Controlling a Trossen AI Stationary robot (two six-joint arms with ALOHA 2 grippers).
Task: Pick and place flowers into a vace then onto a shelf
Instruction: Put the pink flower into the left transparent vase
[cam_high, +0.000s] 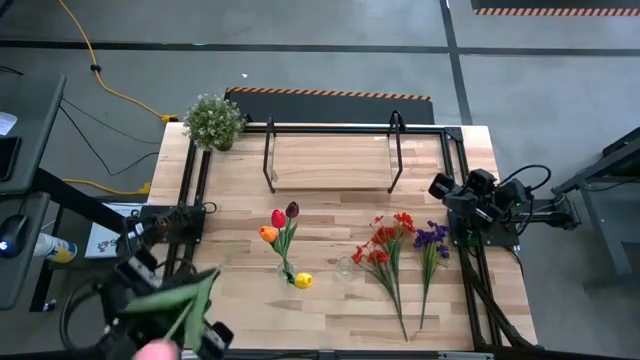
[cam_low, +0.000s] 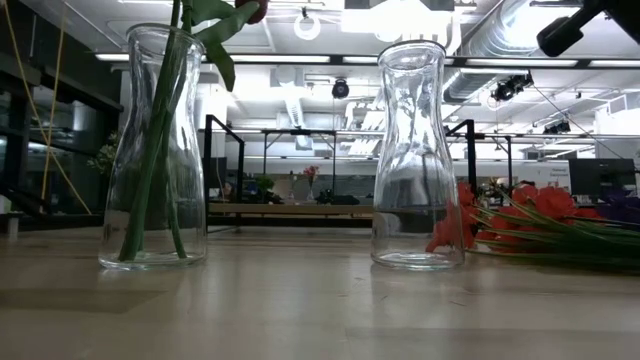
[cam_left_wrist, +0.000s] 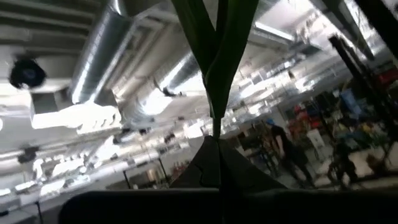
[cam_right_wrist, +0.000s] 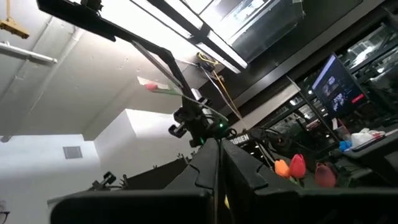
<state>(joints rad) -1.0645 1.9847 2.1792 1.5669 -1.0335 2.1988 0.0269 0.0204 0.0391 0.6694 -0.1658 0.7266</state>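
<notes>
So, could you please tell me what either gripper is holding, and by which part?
The left gripper holds a pink tulip by its green stem; the right gripper holds nothing.

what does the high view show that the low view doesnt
Only the high view shows the bushy potted plant, the yellow tulip leaning out of its vase, and both arms: the left gripper shut on a pink tulip at the near left corner, and the right gripper shut and empty at the right edge.

Only the low view shows the two glass vases clearly as a pair: one vase holding green stems, one empty vase.

Both show the red sprays lying flat.
</notes>
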